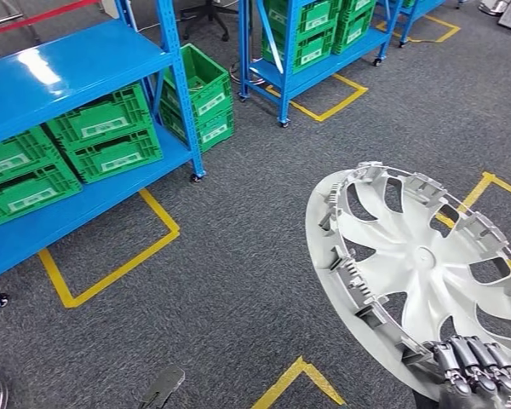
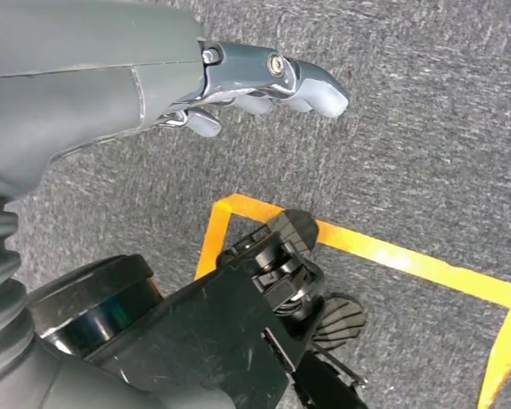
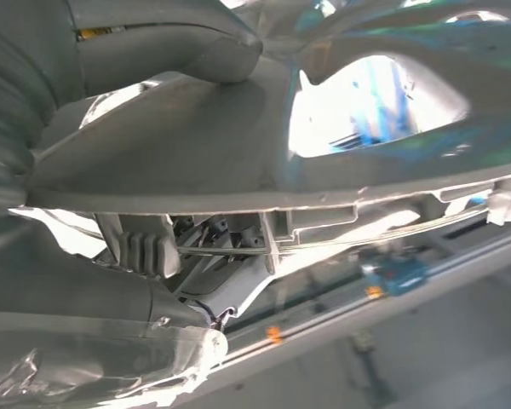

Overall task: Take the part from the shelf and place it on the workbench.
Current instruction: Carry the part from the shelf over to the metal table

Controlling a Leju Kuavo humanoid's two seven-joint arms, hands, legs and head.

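Even, bright overhead light fills the head view; a pale glare patch sits on the blue shelf [image 1: 60, 72] top, and shadows on the grey carpet [image 1: 253, 239] stay soft. The left wrist view is sharp on the carpet weave. The right wrist view is blown out behind the silver part [image 3: 240, 145], with smeared, out-of-focus edges, perhaps from closeness to the lens.

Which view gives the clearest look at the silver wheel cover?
The head view: most of the wheel cover shows, gripped at its lower rim by the right hand. The right wrist view shows only a close, partial stretch.
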